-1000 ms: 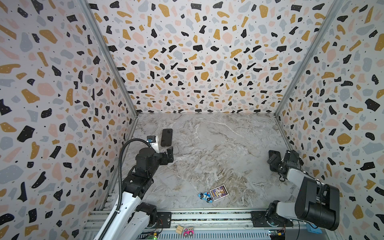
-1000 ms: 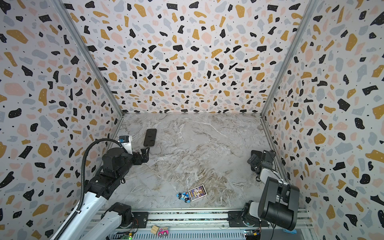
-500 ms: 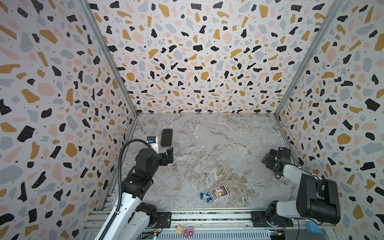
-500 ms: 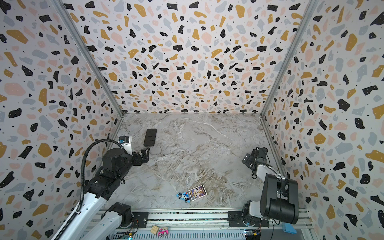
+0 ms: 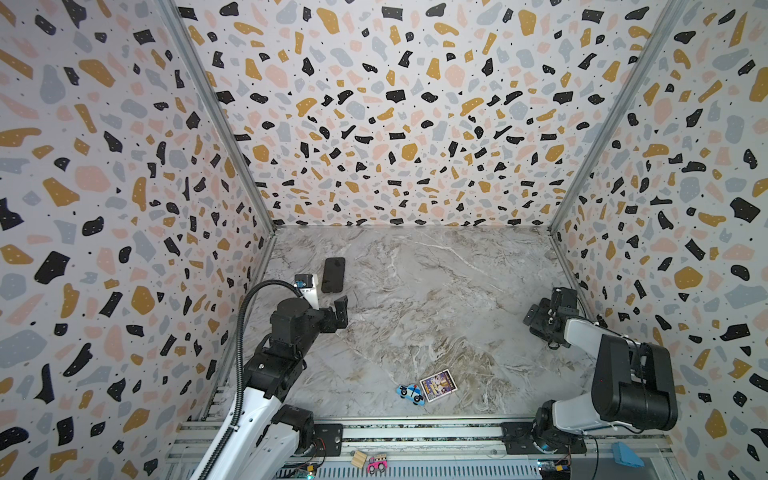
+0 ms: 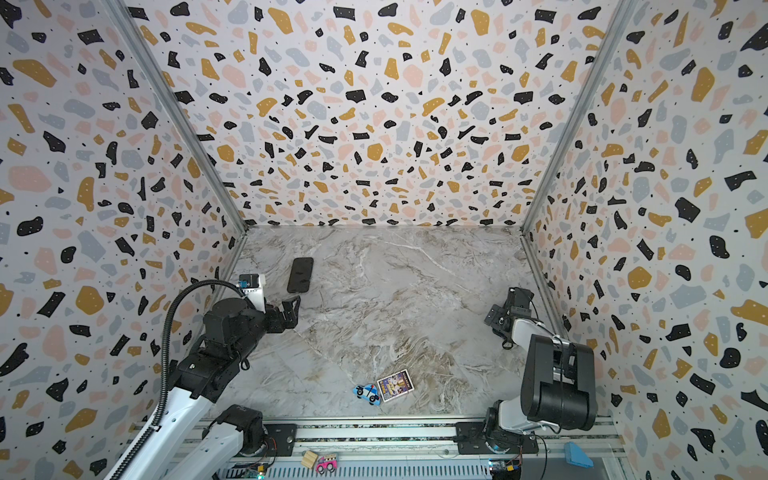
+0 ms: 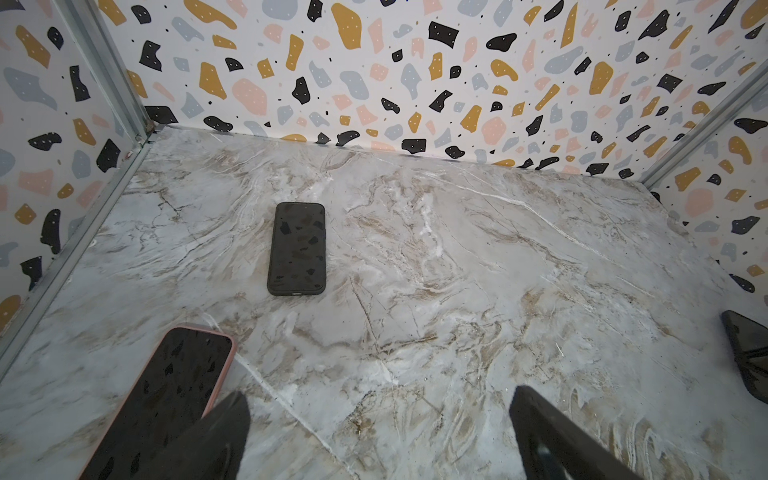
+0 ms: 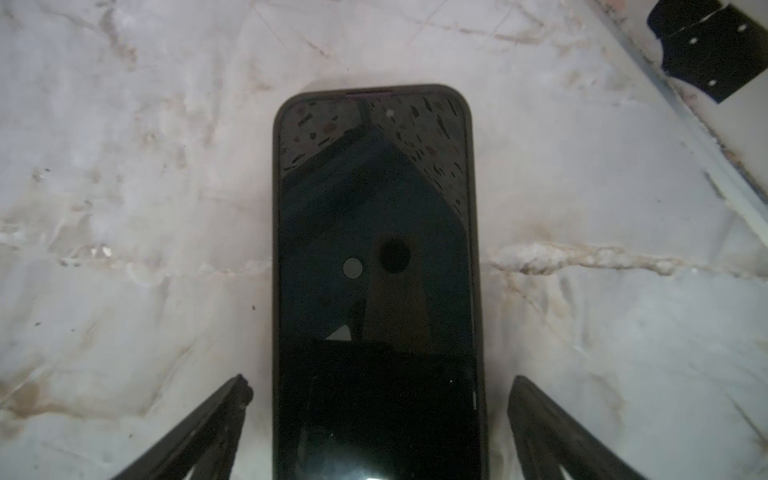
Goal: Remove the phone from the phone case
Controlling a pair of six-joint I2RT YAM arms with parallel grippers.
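At mid-right of both top views, right gripper [image 8: 379,380] tilts down over marbled desk [image 5: 415,324], jaws spread w/ glossy black-cased phone [image 8: 376,249] between; left gripper [image 7: 378,395] spread, pink-rimmed phone [image 7: 166,395] beside.

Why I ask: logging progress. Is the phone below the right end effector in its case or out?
In: a matte dark case rims the glossy phone, lying flat under the open right end effector.
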